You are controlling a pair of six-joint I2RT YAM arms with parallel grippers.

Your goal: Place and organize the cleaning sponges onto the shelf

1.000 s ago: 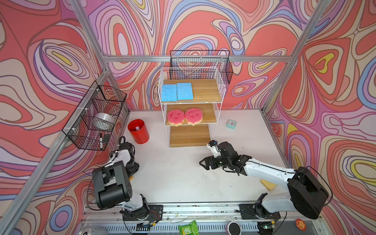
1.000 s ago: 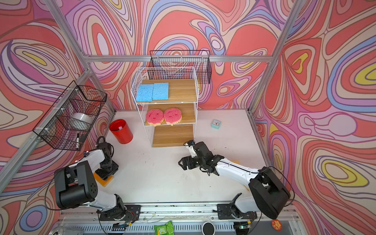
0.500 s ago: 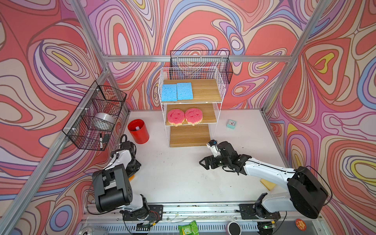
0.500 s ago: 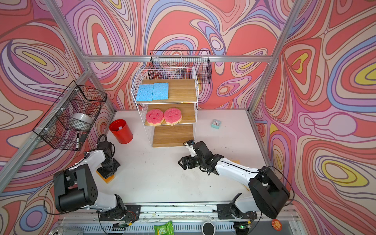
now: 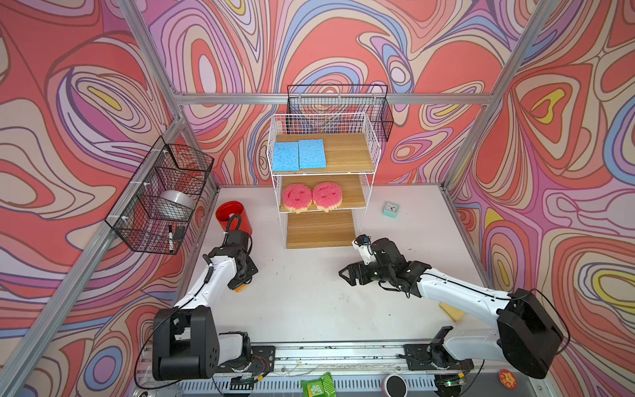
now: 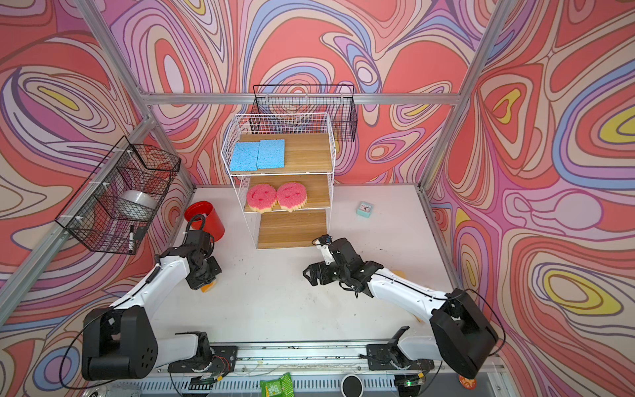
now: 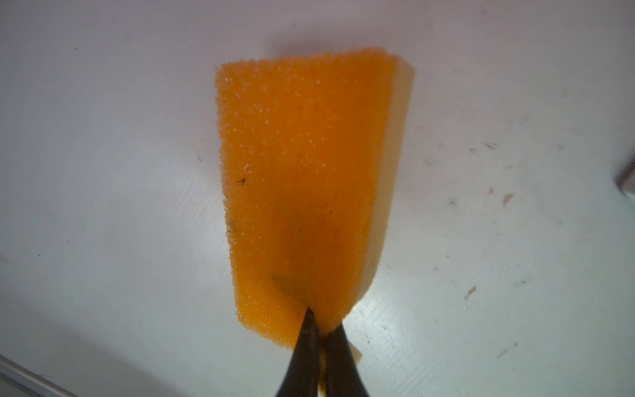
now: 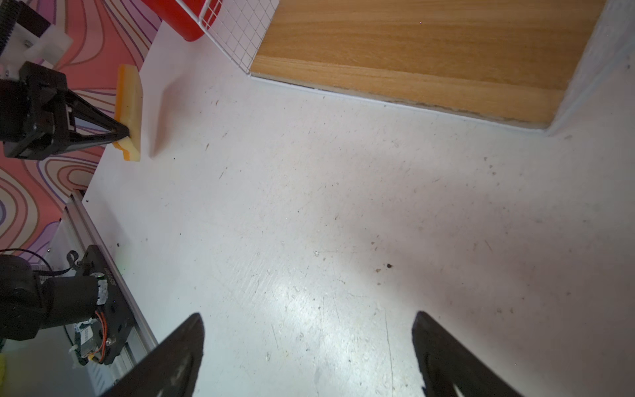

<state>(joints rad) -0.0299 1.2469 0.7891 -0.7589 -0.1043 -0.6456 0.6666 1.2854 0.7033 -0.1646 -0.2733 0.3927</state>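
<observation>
My left gripper [image 7: 323,326] is shut on one end of an orange-and-yellow sponge [image 7: 309,172], held on edge just above the white table; in both top views only an orange corner [image 5: 240,288] [image 6: 207,287] shows under the left gripper [image 5: 240,282]. The right wrist view also shows this sponge [image 8: 129,113]. My right gripper [image 8: 307,323] [image 5: 347,273] is open and empty over the table in front of the shelf [image 5: 319,228]. Two blue sponges [image 5: 299,154] lie on the top board, two pink smiley sponges [image 5: 311,196] on the middle board. A yellow sponge [image 5: 452,311] lies partly under my right arm.
A red cup [image 5: 233,216] stands left of the shelf and a mint clock [image 5: 390,209] to its right. Black wire baskets hang on the left wall [image 5: 161,196] and behind the shelf [image 5: 338,106]. A metal rail [image 5: 326,350] runs along the front edge.
My left gripper has shut on the orange-and-yellow sponge and carried it a little right, away from the left wall. The right arm has stayed put, open.
</observation>
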